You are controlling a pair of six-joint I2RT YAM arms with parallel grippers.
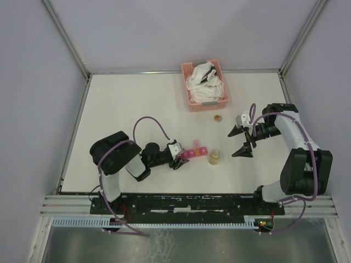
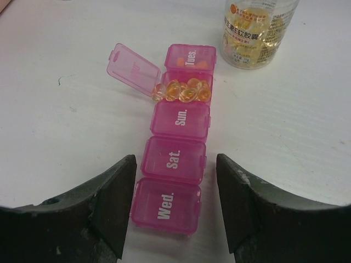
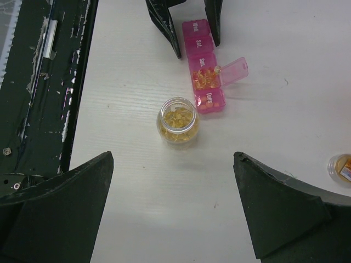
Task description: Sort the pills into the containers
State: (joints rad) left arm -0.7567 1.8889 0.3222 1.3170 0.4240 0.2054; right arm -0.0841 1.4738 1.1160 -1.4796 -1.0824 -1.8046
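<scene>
The containers are a magenta strip box (image 2: 174, 159) with lids marked Tues., Sun., Sat. and Wed. One compartment between Tues. and Sun. has its lid (image 2: 131, 68) swung open, and amber pills (image 2: 182, 91) heap inside it. More pills fill the clear round jar (image 3: 177, 119), which stands uncapped just beyond the box. My left gripper (image 2: 175, 159) is open and straddles the Wed. end of the box, with a slight gap showing on each side. My right gripper (image 3: 173, 159) hangs wide open over bare table, short of the jar (image 1: 214, 157), with nothing in it.
A pink lattice basket (image 1: 205, 85) with white cloth sits at the back. A small round cap (image 1: 218, 117) lies between the basket and the jar. The table's near edge and black rail (image 3: 49, 82) run close to the box.
</scene>
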